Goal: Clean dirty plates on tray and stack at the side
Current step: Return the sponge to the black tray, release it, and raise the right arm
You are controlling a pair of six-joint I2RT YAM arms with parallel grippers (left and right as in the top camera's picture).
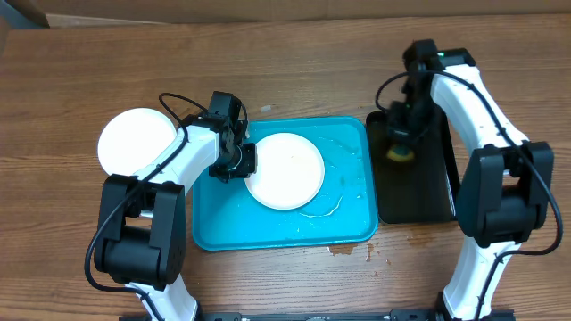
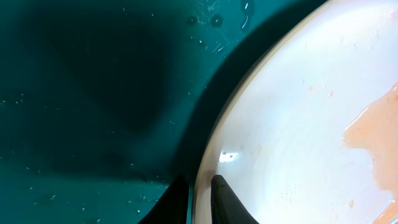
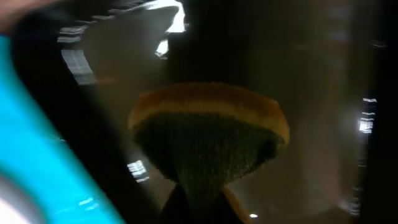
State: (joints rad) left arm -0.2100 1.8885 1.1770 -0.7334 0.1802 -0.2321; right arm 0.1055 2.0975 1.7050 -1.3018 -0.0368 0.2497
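Overhead, the turquoise tray (image 1: 223,234) lies in the middle of the wooden counter (image 1: 285,71), its floor wet and glistening to the right of the smeared plate (image 1: 290,171), which sits on the tray at about its centre. The left jaws meet that plate at its left edge, with the left arm (image 1: 169,165) reaching in from the lower left. A second plate (image 1: 132,141), plain white, rests on the counter at the left of the frame, off the tray and well apart from the first. Just beside the tray on the right is a narrow black tray (image 1: 417,196); near its upper end the right jaws hold a sponge (image 1: 398,154) over it. A small brown spill (image 1: 350,250) marks the counter just below the turquoise tray's lower right corner. Left wrist view: two dark fingers (image 2: 225,198) rise from the bottom edge, one on each side of the smeared plate's (image 2: 292,112) rim, so the left jaws are slightly open around that rim. An orange smear (image 2: 373,140) spreads over the plate at the right of the frame, and the tray's (image 2: 93,93) wet floor fills the left. Right wrist view, blurred: the sponge (image 3: 208,134), with a yellow layer above and a green scouring layer below, is pinched to a narrow point at the bottom of the frame, where the right jaws are clamped on it. Behind it is the glossy black tray (image 3: 311,87), and the turquoise tray's (image 3: 37,162) rim crosses the lower left.
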